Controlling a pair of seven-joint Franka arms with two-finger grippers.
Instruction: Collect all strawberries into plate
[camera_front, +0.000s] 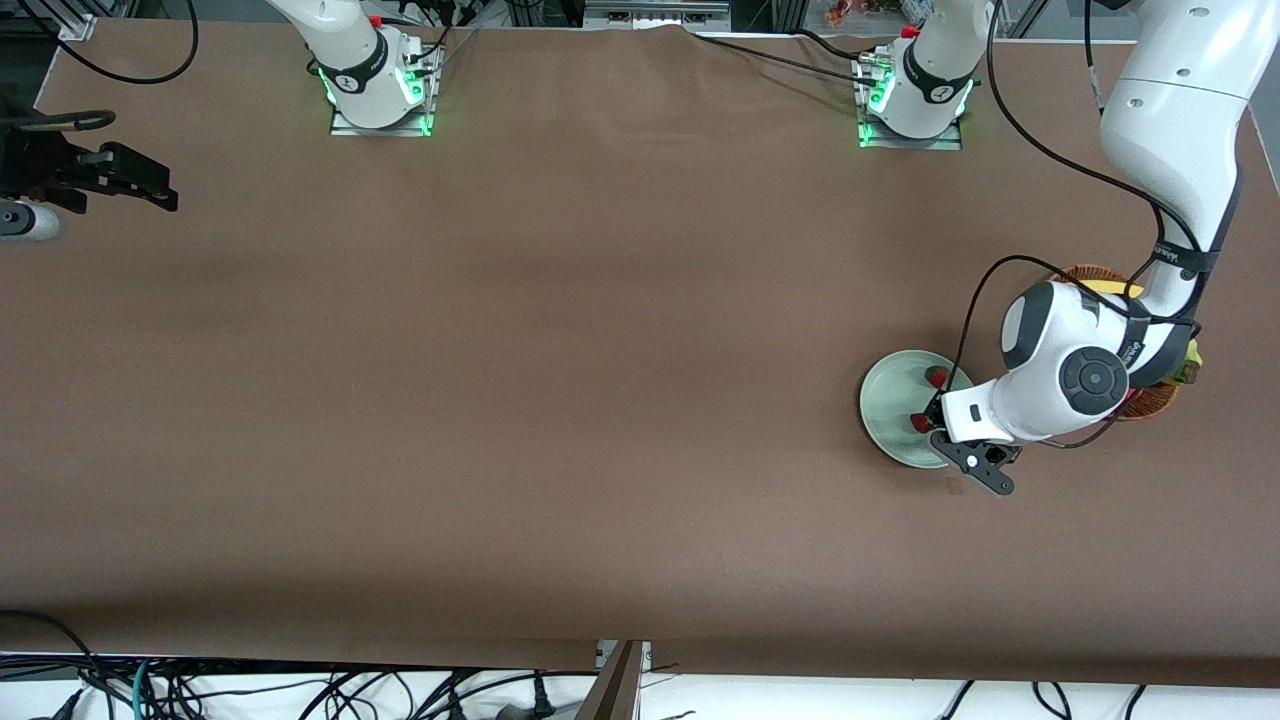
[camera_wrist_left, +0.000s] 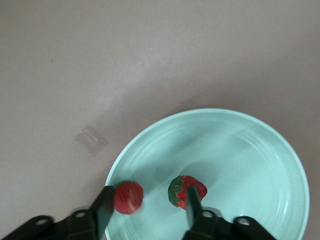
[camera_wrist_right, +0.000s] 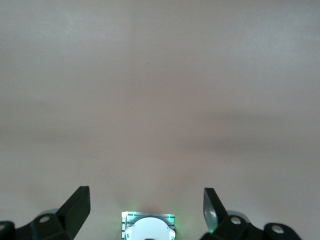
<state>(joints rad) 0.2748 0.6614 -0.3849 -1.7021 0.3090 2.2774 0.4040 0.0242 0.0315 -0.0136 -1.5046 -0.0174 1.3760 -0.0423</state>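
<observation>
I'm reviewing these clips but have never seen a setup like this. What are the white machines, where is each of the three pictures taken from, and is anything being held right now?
The white machines are two robot arms bolted along one edge of a brown table. One picture looks down from a high camera facing them; the other two come from cameras on each arm's wrist.

The left gripper is over a pale green plate toward the left arm's end of the table. Its fingers are apart; a strawberry sits beside one finger, seemingly just let go, and another strawberry lies in the plate. A wicker basket is mostly hidden under that arm.

The right gripper waits open over bare table, holding nothing.
</observation>
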